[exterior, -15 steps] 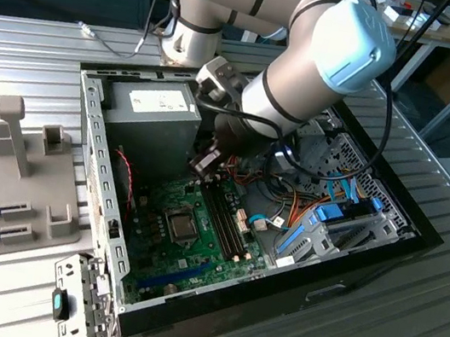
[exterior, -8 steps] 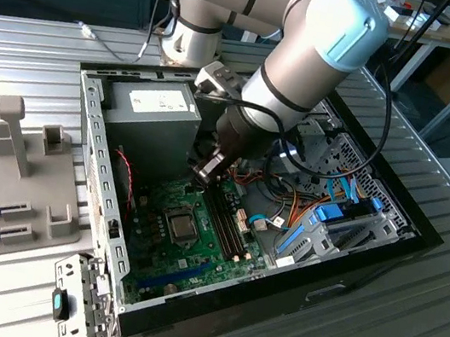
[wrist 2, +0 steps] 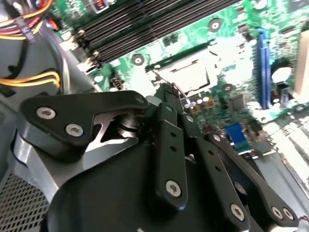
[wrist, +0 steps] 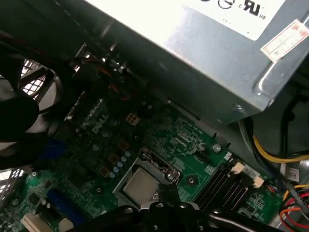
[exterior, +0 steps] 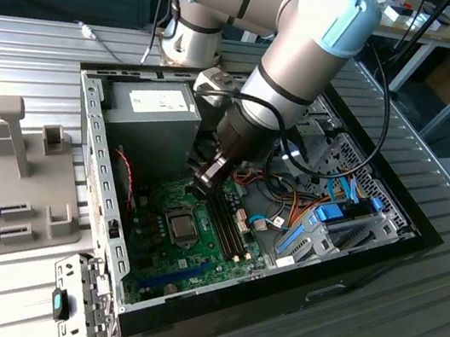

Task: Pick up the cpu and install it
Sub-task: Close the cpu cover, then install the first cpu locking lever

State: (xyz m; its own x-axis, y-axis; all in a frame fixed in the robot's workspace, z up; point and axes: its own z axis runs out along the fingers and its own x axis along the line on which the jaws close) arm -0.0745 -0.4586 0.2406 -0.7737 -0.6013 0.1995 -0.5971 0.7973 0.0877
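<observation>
Gripper [exterior: 206, 176] hovering inside the case, just above the motherboard [exterior: 193, 254].
Cpu [wrist: 141, 185] lies in its socket beside the memory slots [exterior: 229, 221]; install step looks near done. Fingers are clenched on nothing. Judgement: seating wants checking.

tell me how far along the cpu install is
The cpu already sits flat in its socket on the motherboard. The gripper hangs just above the board beside the socket, holding nothing visible. Whether the socket's retention frame is latched cannot be told, so that may be left.
</observation>
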